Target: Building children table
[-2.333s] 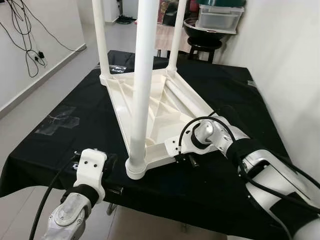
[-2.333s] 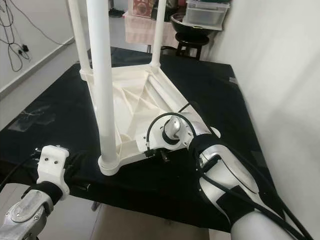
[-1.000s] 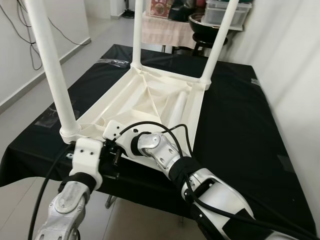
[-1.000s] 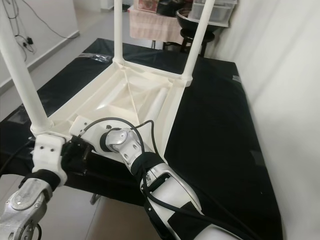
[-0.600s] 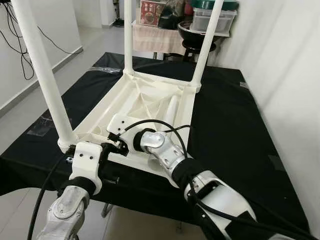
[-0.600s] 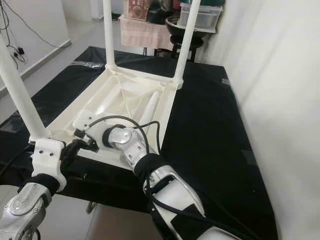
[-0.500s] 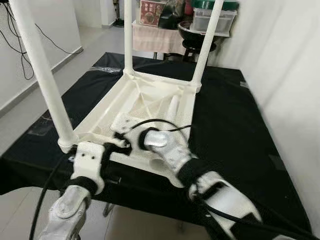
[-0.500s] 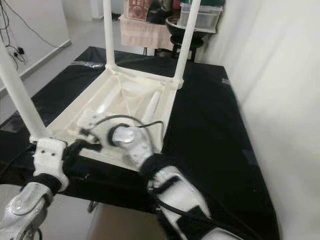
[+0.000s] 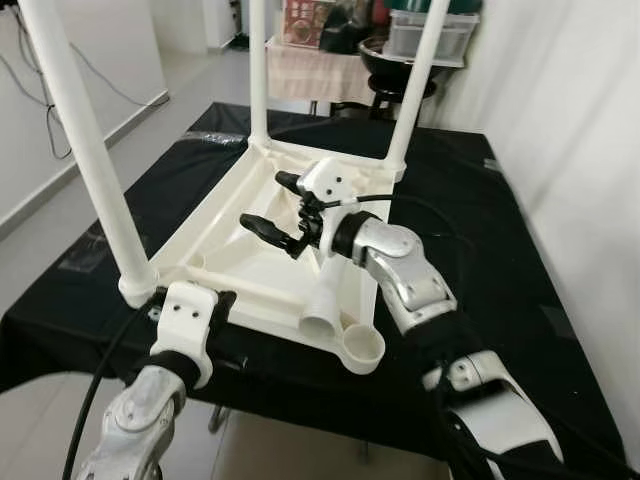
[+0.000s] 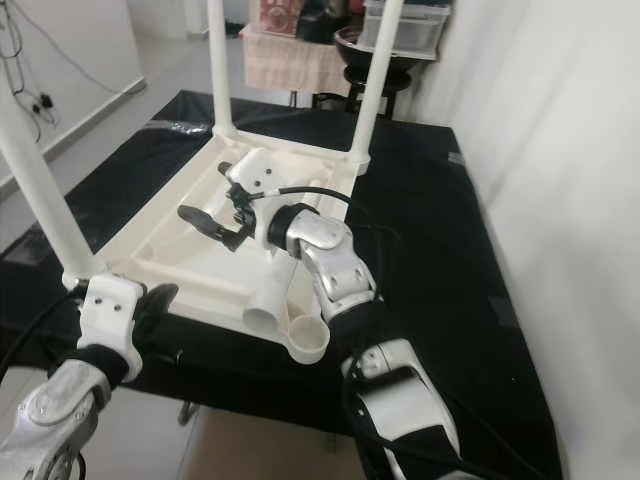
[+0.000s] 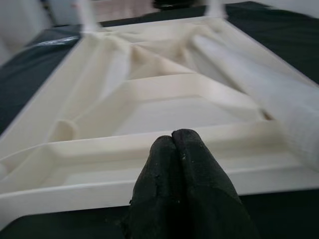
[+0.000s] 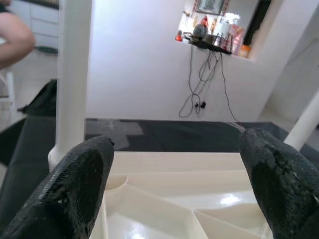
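Observation:
A white children's table (image 9: 225, 240) lies upside down on a black cloth. Three of its legs stand upright: near left (image 9: 90, 150), far left (image 9: 258, 70), far right (image 9: 415, 80). A loose leg (image 9: 335, 275) lies inside the underside, its open end pointing at the empty corner socket (image 9: 363, 347) at the near right. My right gripper (image 9: 272, 205) hovers open over the middle of the underside, fingers wide apart (image 12: 79, 184), holding nothing. My left gripper (image 11: 173, 142) is shut and empty at the near rim, close to the near-left leg.
The black cloth (image 9: 470, 250) covers a work table whose front edge is just below my arms. Behind the far edge stands a stool with a black bowl and plastic boxes (image 9: 405, 60). A white wall runs along the right. What looks like a person's arm (image 12: 15, 40) shows beyond the table.
My right gripper has risen from the near rim beside the left gripper to above the middle of the underside. The loose leg and the empty socket now show. The left arm stayed put.

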Motion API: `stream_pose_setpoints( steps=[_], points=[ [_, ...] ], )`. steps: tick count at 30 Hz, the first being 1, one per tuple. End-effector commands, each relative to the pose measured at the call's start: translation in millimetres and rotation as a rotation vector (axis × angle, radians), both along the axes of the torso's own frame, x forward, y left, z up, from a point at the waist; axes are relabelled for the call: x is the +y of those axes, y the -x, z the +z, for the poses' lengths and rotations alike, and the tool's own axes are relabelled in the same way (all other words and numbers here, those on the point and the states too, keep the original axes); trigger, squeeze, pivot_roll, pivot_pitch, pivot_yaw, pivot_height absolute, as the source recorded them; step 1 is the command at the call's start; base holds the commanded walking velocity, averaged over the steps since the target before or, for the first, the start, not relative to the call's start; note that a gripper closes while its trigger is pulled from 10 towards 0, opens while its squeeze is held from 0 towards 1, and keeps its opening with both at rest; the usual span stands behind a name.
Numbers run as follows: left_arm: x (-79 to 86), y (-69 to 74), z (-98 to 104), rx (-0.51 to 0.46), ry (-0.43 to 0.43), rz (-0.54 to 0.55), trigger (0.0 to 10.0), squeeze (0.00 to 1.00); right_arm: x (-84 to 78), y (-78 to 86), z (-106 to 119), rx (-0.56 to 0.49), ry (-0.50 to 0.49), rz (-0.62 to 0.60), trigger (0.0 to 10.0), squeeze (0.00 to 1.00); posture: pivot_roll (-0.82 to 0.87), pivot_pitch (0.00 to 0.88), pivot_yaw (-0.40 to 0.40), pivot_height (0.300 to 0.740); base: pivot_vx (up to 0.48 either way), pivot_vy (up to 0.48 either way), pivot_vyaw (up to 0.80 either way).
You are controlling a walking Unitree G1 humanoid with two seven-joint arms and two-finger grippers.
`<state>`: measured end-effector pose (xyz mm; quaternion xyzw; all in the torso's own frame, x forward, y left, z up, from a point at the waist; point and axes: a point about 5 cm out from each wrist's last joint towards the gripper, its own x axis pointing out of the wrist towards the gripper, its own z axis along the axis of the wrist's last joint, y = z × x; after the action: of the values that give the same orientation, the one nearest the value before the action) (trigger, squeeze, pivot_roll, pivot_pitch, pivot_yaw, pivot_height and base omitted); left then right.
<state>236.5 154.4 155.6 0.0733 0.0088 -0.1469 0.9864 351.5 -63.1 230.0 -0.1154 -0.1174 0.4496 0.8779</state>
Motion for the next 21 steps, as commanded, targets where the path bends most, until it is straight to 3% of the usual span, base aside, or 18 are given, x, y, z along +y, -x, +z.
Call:
stream_pose_setpoints(
  steps=[1, 3, 4, 6, 7, 10, 12, 13, 17, 21],
  points=[
    [-2.7, 2.6, -4.0, 0.023, 0.002, -0.049, 10.0, 0.00, -16.6, 7.5, -4.5, 0.021, 0.013, -0.005, 10.0, 1.00, -0.01, 0.006, -0.050, 0.740, 0.000, 0.000, 0.00],
    [-2.7, 2.6, -4.0, 0.023, 0.002, -0.049, 10.0, 0.00, -16.6, 7.5, -4.5, 0.021, 0.013, -0.005, 10.0, 1.00, -0.01, 0.006, -0.050, 0.740, 0.000, 0.000, 0.00],
    [4.5, 2.0, -7.1, 0.033, -0.004, -0.017, 10.0, 0.00, -33.4, 20.7, -9.8, 0.031, 0.036, -0.007, 10.0, 1.00, -0.01, 0.002, -0.048, 0.740, 0.000, 0.000, 0.00],
    [4.5, 2.0, -7.1, 0.033, -0.004, -0.017, 10.0, 0.00, -33.4, 20.7, -9.8, 0.031, 0.036, -0.007, 10.0, 1.00, -0.01, 0.002, -0.048, 0.740, 0.000, 0.000, 0.00],
    [8.7, 0.7, -8.8, 0.043, -0.016, 0.005, 10.0, 0.00, -39.2, 30.0, -11.6, 0.053, 0.033, 0.017, 10.0, 0.00, -0.02, 0.000, -0.043, 0.740, 0.000, 0.480, 0.00],
    [12.3, -1.0, -10.2, 0.051, -0.009, 0.025, 10.0, 0.00, -46.2, 40.8, -13.9, 0.066, 0.018, 0.043, 10.0, 0.00, -0.03, 0.000, -0.038, 0.740, 0.000, 0.480, 0.00],
    [14.3, -3.0, -11.6, 0.057, -0.010, 0.034, 10.0, 0.00, -52.8, 47.7, -16.8, 0.077, -0.001, 0.022, 10.0, 0.00, -0.04, 0.000, -0.036, 0.740, 0.000, 0.480, 0.00],
    [14.6, -6.5, -12.6, 0.060, -0.009, 0.035, 10.0, 0.00, -60.1, 52.8, -20.2, 0.097, -0.056, -0.038, 10.0, 0.00, -0.05, 0.000, -0.034, 0.740, 0.000, 0.480, 0.00],
    [13.3, -8.7, -12.3, 0.057, -0.009, 0.030, 10.0, 0.00, -61.9, 51.9, -20.1, 0.113, -0.104, -0.089, 10.0, 0.00, -0.05, 0.000, -0.033, 0.740, 0.000, 0.480, 0.00],
    [13.3, -10.5, -9.9, 0.037, -0.010, 0.026, 10.0, 0.00, -60.4, 54.0, -15.6, 0.138, -0.176, -0.093, 10.0, 0.00, -0.05, 0.000, -0.029, 0.740, 0.000, 0.240, -0.80]
  ],
)
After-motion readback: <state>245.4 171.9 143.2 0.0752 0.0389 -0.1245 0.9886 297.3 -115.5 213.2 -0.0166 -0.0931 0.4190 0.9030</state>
